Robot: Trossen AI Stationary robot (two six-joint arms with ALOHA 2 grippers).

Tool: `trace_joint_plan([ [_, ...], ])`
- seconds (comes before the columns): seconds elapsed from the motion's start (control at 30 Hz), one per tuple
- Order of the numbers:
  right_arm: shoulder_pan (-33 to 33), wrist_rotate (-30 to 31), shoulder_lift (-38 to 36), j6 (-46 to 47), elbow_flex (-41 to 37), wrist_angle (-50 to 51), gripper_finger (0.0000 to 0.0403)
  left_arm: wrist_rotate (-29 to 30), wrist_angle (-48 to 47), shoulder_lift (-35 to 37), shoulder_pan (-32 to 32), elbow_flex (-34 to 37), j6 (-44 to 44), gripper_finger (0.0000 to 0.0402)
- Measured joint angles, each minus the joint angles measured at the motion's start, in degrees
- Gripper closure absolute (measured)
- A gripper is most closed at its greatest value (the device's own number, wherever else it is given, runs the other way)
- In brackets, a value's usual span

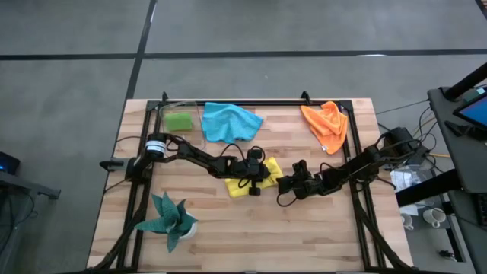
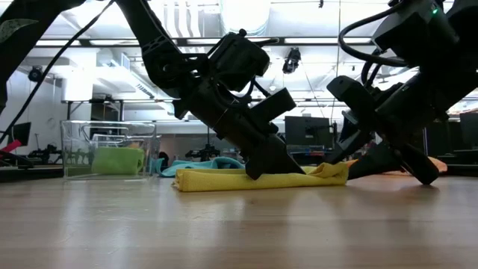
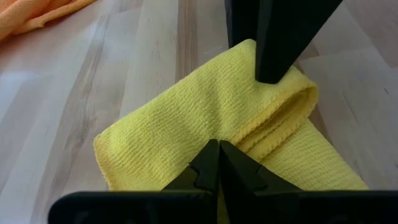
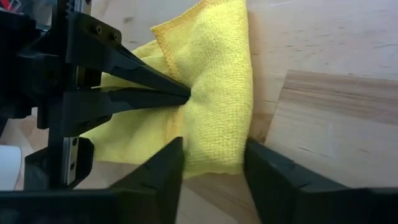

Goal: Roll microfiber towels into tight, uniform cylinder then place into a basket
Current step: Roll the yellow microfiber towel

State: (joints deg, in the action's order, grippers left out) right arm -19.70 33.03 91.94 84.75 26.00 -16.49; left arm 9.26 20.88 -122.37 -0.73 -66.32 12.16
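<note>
A yellow towel (image 1: pixel 249 183), folded into a strip, lies flat on the table's middle. My left gripper (image 3: pixel 219 149) is shut, its tips down on the towel's middle. My right gripper (image 4: pixel 214 168) comes from the table's right, open, its fingers on either side of the towel's folded right end (image 4: pixel 217 124). A blue towel (image 1: pixel 230 122) and an orange towel (image 1: pixel 326 125) lie crumpled at the far side. A lime green towel (image 1: pixel 179 121) sits in the clear basket (image 2: pixel 75 131) at the far left. My left gripper presses its shut fingertips (image 4: pixel 184 94) down on the yellow towel's upper layer (image 3: pixel 186 134), slanting down from the table's left. The towel lies flat on the table beneath them. My right gripper straddles the towel's folded right end (image 3: pixel 292 93), slanting down from the right. The cloth fills the gap between its fingers (image 4: pixel 165 168). That end rests on the table.
A teal spiky plant in a white pot (image 1: pixel 169 221) stands near the front left. A black metal frame (image 1: pixel 251 103) runs around the work area. Bare wood lies in front of the yellow towel.
</note>
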Motion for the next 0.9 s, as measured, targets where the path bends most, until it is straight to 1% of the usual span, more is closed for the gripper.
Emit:
trace_joint_plan([
  [0.2, -0.04, 0.19, 0.69, -2.13, 0.22, -0.25, 0.0354, 0.00, 0.00, 0.00, 0.00, 0.00, 0.02, 0.0402],
  [0.27, -0.04, 0.17, 0.91, -3.41, 0.26, -0.37, 0.0381, 0.19, 0.09, 0.00, 0.00, 0.02, 0.02, 0.0402],
  [0.37, 0.07, 0.16, 0.62, -4.88, 0.37, 1.04, 0.0387, 2.60, 0.53, 0.42, -0.18, 0.05, 0.12, 0.0402],
  [0.43, 0.35, 0.99, -0.36, -6.62, 0.27, 5.52, 0.0388, 3.57, 0.00, 1.60, -0.26, 0.20, 0.17, 0.0402],
  [0.57, 0.61, 1.51, -4.36, -7.19, 1.92, 20.84, 0.0389, 4.81, -0.10, 3.71, -0.31, 0.37, 0.17, 0.0402],
  [0.7, 0.70, 1.78, -7.13, -7.10, 4.92, 35.80, 0.0390, 4.78, 0.46, 3.81, -0.33, 0.31, -1.27, 0.0402],
  [0.8, 0.72, 2.19, -7.37, -7.57, 7.09, 40.40, 0.0390, 4.74, 1.68, 2.41, -0.13, 0.28, -3.16, 0.0402],
  [0.9, 1.38, 2.34, -6.31, -9.29, 8.58, 41.65, 0.0391, 4.73, 2.51, 0.88, -0.09, -0.18, -5.60, 0.0402],
])
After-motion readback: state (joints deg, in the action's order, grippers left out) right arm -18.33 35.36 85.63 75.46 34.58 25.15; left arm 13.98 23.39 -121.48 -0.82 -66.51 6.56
